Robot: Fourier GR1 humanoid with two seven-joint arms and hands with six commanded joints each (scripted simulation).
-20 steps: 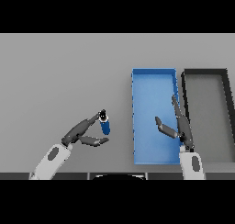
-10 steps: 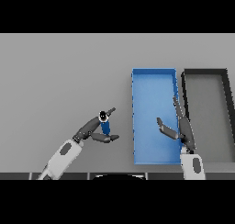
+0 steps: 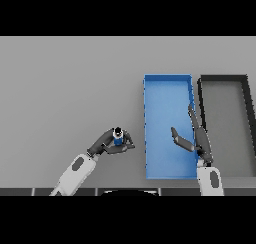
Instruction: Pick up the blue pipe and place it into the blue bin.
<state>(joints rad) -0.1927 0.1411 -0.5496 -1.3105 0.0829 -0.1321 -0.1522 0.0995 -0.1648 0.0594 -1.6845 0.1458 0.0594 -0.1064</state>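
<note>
Judging by its look, the blue pipe (image 3: 118, 139) is a short, rigid piece with a pale or dark end cap, probably light and stiff, and smooth enough to slip if pinched loosely. It stands nearly upright, held above the grey worktop (image 3: 70, 88), just left of the blue bin (image 3: 167, 81) and not yet over it. The best hold seems to be across its middle, thumb on one side and fingers on the other, which is about where the left hand (image 3: 107, 145) has it: the fingers (image 3: 105, 139) curl around the blue body and the thumb closes from the near side. Whether the grip is firm all round I cannot tell, since the hand hides most of the pipe.

By count: one blue pipe, one blue bin, one dark grey bin (image 3: 223, 80) just to the right of the blue one, and two hands. The right hand (image 3: 196, 138) shows over the right part of the blue bin, fingers straight and relaxed, thumb spread, holding nothing.

Carrying the pipe rightwards over the bin's near wall calls for enough height to clear the rim, and for keeping away from the idle right hand.
</note>
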